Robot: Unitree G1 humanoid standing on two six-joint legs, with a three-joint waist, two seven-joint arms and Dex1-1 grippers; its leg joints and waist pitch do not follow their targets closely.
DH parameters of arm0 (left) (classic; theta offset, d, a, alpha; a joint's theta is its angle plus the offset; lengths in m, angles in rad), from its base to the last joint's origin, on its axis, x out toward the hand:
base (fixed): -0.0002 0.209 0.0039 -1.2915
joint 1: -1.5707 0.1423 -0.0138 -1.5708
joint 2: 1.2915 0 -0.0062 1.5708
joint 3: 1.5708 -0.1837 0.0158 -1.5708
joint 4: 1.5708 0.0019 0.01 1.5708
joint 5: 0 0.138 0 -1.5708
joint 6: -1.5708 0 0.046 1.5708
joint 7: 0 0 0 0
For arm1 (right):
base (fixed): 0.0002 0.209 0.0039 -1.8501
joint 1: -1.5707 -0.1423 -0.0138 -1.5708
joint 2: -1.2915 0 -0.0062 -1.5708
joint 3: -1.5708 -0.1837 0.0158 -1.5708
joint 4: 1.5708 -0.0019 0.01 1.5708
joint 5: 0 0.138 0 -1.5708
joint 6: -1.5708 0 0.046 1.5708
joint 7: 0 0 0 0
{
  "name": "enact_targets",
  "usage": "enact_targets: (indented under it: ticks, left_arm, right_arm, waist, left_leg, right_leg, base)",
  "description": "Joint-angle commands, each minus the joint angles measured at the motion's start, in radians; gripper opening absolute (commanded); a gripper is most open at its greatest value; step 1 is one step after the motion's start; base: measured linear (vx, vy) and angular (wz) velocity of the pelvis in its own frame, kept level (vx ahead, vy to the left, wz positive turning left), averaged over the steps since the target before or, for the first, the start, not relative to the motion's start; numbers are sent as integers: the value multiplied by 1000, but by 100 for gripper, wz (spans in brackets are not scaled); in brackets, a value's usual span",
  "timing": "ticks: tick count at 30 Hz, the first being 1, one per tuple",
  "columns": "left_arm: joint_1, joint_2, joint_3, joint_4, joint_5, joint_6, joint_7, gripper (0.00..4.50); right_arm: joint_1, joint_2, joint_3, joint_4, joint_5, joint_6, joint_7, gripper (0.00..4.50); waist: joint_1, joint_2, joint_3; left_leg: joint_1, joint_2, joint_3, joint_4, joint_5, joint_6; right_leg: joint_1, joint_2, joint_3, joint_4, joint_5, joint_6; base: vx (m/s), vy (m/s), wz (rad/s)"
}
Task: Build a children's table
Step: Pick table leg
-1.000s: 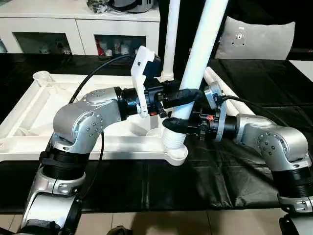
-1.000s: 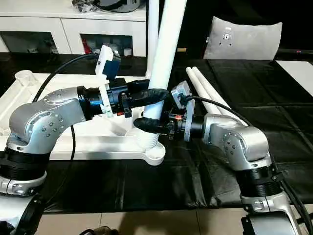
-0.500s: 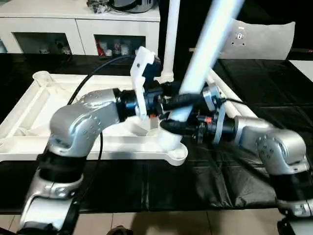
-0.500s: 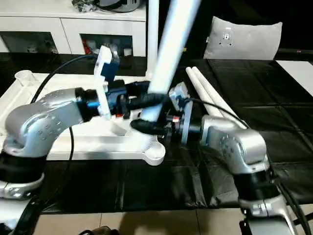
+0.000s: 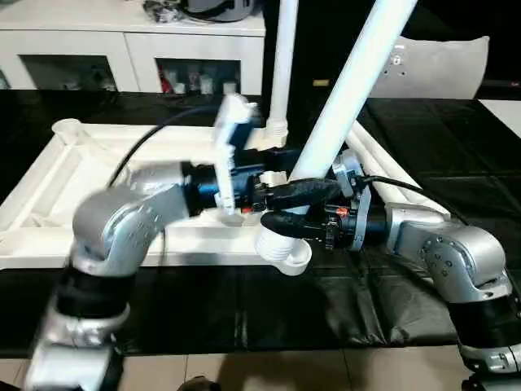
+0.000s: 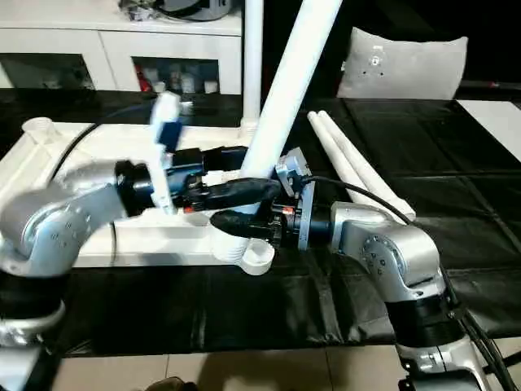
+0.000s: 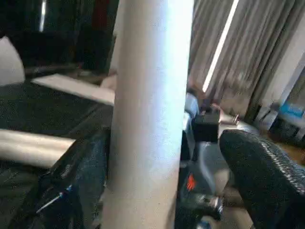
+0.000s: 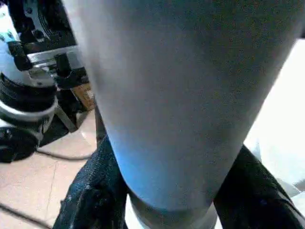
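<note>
The white tabletop [image 5: 98, 163] lies upside down on the black-covered surface. One white leg [image 5: 282, 65] stands upright in its far right corner socket. A second leg [image 5: 354, 85] leans with its top to the right, its ribbed lower end [image 5: 275, 243] at the near right corner socket [image 5: 299, 259]; whether it is seated I cannot tell. My right gripper [image 5: 281, 221] is shut on this leg just above the ribbed end, its fingers [image 8: 90, 191] pressed to both sides. My left gripper [image 5: 313, 189] sits around the leg slightly higher, open, one finger [image 7: 267, 176] standing clear of the tube.
Two more white legs [image 6: 350, 163] lie side by side on the black cover to the right of the tabletop. A white cabinet [image 5: 130, 49] stands at the back and a grey-white cushion-like panel [image 6: 407, 61] at the back right. The tiled floor [image 5: 269, 371] starts at the near edge.
The held leg's top has leaned further to the right. My left gripper's fingers have opened off the leg and the left arm is drawing back. The right gripper keeps its hold.
</note>
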Motion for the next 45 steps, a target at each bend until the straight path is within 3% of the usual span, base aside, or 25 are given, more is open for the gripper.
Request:
enact_targets:
  ticks: [1,3,9,10,13,14,15,17,18,19,20,24,28,29,31,32,34,35,38,40,41,42,45]
  left_arm:
    - [-19,-44,-8,-53,-96,-21,-37,429]
    - [-19,-112,69,6,-133,-49,33,442]
    - [-38,-177,179,110,-170,-74,140,450]
    - [-42,-181,196,132,-155,-88,164,450]
    - [-42,-162,211,179,-77,-120,208,450]
    - [-37,-140,204,193,-35,-123,222,450]
    - [-34,-129,198,197,-22,-122,232,450]
    - [-16,-70,148,195,57,-154,216,450]
    - [-10,-49,129,194,80,-162,211,450]
    - [-10,-49,129,194,80,-162,211,450]
    - [10,22,63,191,160,-187,190,450]
    - [42,129,-37,200,273,-242,119,450]
    - [60,188,-99,220,338,-293,44,450]
    - [73,236,-163,236,398,-355,-25,450]
    - [78,255,-191,241,421,-381,-54,450]
    - [87,287,-241,249,461,-426,-101,450]
    - [92,302,-270,257,481,-450,-127,450]
    - [95,311,-289,262,496,-467,-143,422]
    - [102,333,-342,298,540,-542,-211,412]
    - [95,340,-385,373,580,-620,-287,388]
    - [95,340,-385,373,580,-620,-287,388]
    - [73,324,-399,451,600,-689,-327,372]
    - [61,315,-402,485,603,-715,-343,356]
  right_arm:
    - [11,2,-14,35,-15,17,-55,194]
    - [30,14,-31,18,0,25,-76,194]
    - [64,40,-58,-8,17,26,-115,193]
    - [73,49,-66,-15,19,23,-129,193]
    - [100,84,-107,-27,22,26,-199,193]
    - [113,94,-122,-36,26,22,-221,193]
    - [119,96,-127,-43,29,18,-229,193]
    - [137,107,-139,-61,-1,-31,-272,193]
    - [144,114,-144,-65,-19,-52,-299,193]
    - [144,114,-144,-65,-19,-52,-299,193]
    - [153,114,-139,-64,-83,-84,-367,193]
    - [161,107,-132,-60,-143,-63,-438,193]
    - [171,111,-131,-42,-168,-29,-496,193]
    - [181,117,-123,-33,-177,-20,-525,193]
    - [186,121,-119,-34,-178,-19,-530,193]
    - [194,124,-108,-41,-181,-22,-530,193]
    - [200,127,-100,-46,-187,-39,-527,193]
    - [204,130,-95,-50,-195,-53,-525,193]
    - [218,128,-78,-51,-224,-114,-509,193]
    - [232,127,-66,-52,-241,-153,-498,193]
    - [232,127,-66,-52,-241,-153,-498,193]
    - [244,119,-47,-64,-262,-191,-489,193]
    - [250,112,-34,-70,-277,-216,-483,193]
  waist:
    - [-1,-1,-73]
    - [-1,1,-72]
    - [0,-4,-74]
    - [0,5,-75]
    - [-6,2,-76]
    - [-5,13,-76]
    - [-8,9,-76]
    - [-6,10,-77]
    - [-6,17,-77]
    - [-9,14,-77]
    - [-5,23,-76]
    - [-9,26,-73]
    - [-10,31,-73]
    - [-8,32,-72]
    - [-10,32,-72]
    - [-8,30,-73]
    - [-8,34,-75]
    - [-9,34,-76]
    - [-8,36,-74]
    - [-8,35,-72]
    - [-9,35,-73]
    - [-8,41,-72]
    - [-9,39,-75]
  left_leg:
    - [35,50,-18,-67,-183,-31]
    - [35,50,-20,-67,-195,-33]
    - [32,48,-21,-66,-185,-22]
    - [32,48,-23,-66,-184,-23]
    - [34,48,-24,-68,-188,-25]
    - [35,50,-26,-69,-186,-28]
    - [35,49,-26,-71,-190,-33]
    - [35,51,-28,-73,-190,-37]
    - [37,52,-28,-74,-194,-42]
    - [38,52,-27,-76,-199,-51]
    - [39,53,-31,-78,-200,-58]
    - [42,50,-29,-81,-243,-80]
    - [42,48,-28,-82,-251,-86]
    - [42,48,-28,-83,-255,-86]
    - [40,47,-28,-85,-258,-85]
    - [39,48,-29,-85,-249,-79]
    - [39,49,-28,-85,-238,-80]
    - [40,49,-27,-84,-237,-81]
    - [43,51,-26,-86,-257,-88]
    - [40,49,-27,-87,-266,-85]
    - [43,50,-26,-87,-273,-87]
    - [43,49,-27,-87,-282,-90]
    - [44,52,-29,-89,-290,-95]
  right_leg:
    - [34,-74,43,-79,-161,-212]
    - [34,-73,43,-83,-176,-210]
    - [38,-73,42,-85,-172,-203]
    - [38,-73,42,-84,-171,-198]
    - [38,-72,41,-87,-182,-176]
    - [36,-73,43,-87,-179,-174]
    - [35,-70,41,-86,-172,-171]
    - [34,-71,41,-86,-161,-165]
    - [33,-71,41,-84,-159,-161]
    - [30,-69,41,-83,-153,-157]
    - [30,-73,41,-84,-155,-158]
    - [26,-72,44,-87,-202,-150]
    - [24,-70,44,-84,-188,-157]
    - [23,-72,44,-87,-192,-157]
    - [25,-72,46,-85,-200,-151]
    - [26,-75,46,-88,-194,-149]
    - [25,-74,45,-82,-164,-156]
    - [26,-74,45,-78,-150,-165]
    - [23,-76,46,-78,-166,-173]
    - [24,-77,48,-83,-191,-161]
    - [22,-77,48,-83,-193,-159]
    - [20,-76,47,-88,-198,-158]
    - [23,-79,47,-80,-175,-175]
  base:
    - [0,0,0]
    - [0,0,0]
    - [0,0,0]
    - [0,0,0]
    - [0,0,0]
    - [0,0,0]
    - [0,0,0]
    - [0,0,0]
    - [0,0,0]
    - [0,0,0]
    - [0,0,0]
    - [0,0,0]
    - [0,0,0]
    - [0,0,0]
    - [0,0,0]
    - [0,0,0]
    - [0,0,0]
    - [0,0,0]
    - [0,0,0]
    - [0,0,0]
    - [0,0,0]
    - [0,0,0]
    - [0,0,0]
